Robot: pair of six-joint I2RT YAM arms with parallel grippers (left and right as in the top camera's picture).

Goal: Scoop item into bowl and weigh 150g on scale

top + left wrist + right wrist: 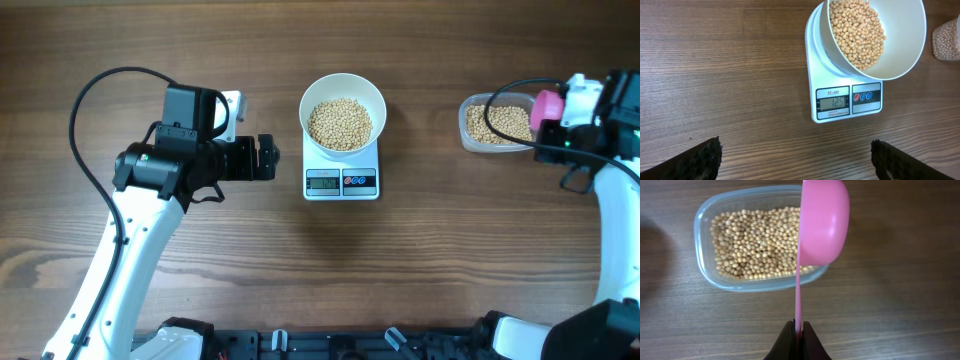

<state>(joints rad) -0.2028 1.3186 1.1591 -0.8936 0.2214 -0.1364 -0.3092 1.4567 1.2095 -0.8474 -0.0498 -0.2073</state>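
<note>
The round white bowl point(343, 86) of tan beans point(339, 124) is sitting underweight on the white digital scale point(341, 182), right jaws pinching a pink plastic scoop point(823, 225), left jaws spread.

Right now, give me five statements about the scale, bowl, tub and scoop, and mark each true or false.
1. The white bowl sits on the scale. True.
2. The left gripper holds the pink scoop. False: it is open and empty; the right gripper is shut on the pink scoop's handle.
3. The clear tub is empty. False: beans lie in it.
4. The display reads 150. False: it appears to read 125.
5. The pink scoop is by the clear tub, away from the white bowl. True.
</note>
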